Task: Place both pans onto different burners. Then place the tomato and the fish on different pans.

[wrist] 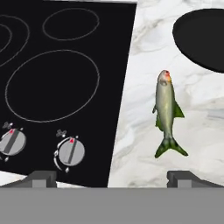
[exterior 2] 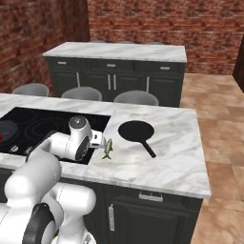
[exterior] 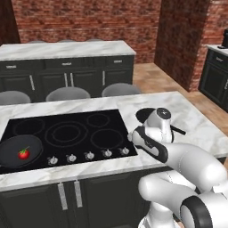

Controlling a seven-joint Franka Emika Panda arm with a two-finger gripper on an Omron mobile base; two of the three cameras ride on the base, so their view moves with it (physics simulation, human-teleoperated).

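One pan [exterior: 20, 151] sits on the near-left burner of the cooktop [exterior: 67, 116] with the tomato [exterior: 23, 153] inside it, so that half of the job looks done. The second pan [exterior 2: 136, 130] is not yet on a burner: it lies on the marble desk [exterior 2: 167, 157] to the right of the glass, its handle pointing toward the near right. The fish [exterior 2: 108, 148] lies on the desk too, between the cooktop's right edge and that pan, close to both but touching neither. Left to do, as I judge it: move the second pan onto a free burner [wrist: 52, 85], then put the fish in it.

The claw [wrist: 112, 177] hangs released above the cooktop's near-right corner, its fingertips [wrist: 41, 178] spread wide with nothing between them, the fish just ahead and to the right.

Room is fair. The right-hand rings are bare, and the knobs [wrist: 70, 152] line the near edge of the glass. The desk is open to the right of the pan before its edge drops off toward the floor.
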